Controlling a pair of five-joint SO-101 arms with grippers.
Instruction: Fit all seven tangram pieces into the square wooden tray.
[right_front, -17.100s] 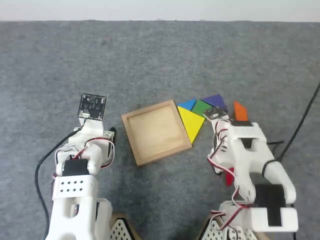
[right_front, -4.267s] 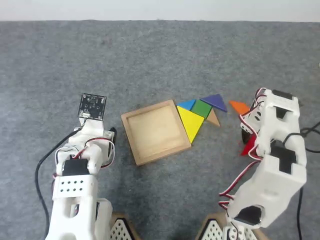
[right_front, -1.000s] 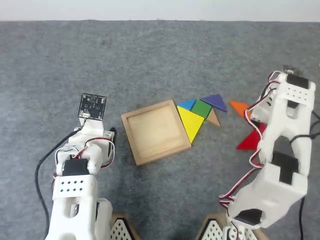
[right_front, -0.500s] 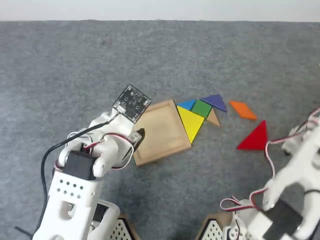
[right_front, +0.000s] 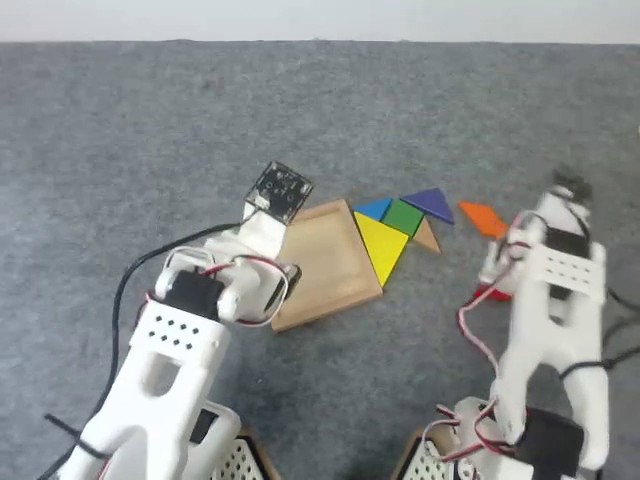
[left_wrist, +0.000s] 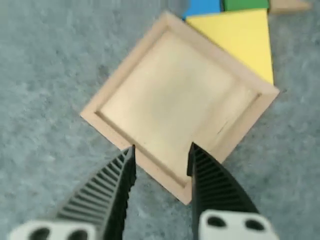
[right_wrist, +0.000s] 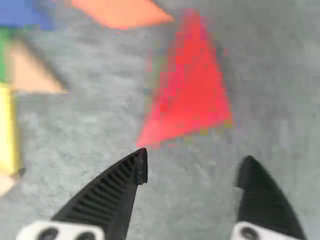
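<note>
None of the seven pieces is in the pale square wooden tray (left_wrist: 175, 100), so I judge all the fitting is left. My left gripper (left_wrist: 161, 150) hangs spread over one edge of it. My right gripper (right_wrist: 195, 157), spread and empty, hovers by the flat red wooden triangle (right_wrist: 192, 95), which lies on grey carpet (right_front: 150, 120) well apart from the tray.

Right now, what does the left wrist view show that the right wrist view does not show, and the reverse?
Left wrist view, not the right: most of the wooden tray and the open left gripper at its edge. Right wrist view, not the left: the red triangle, the orange piece and the open right gripper. Both: the yellow triangle, the tan triangle and the grey mat.
</note>
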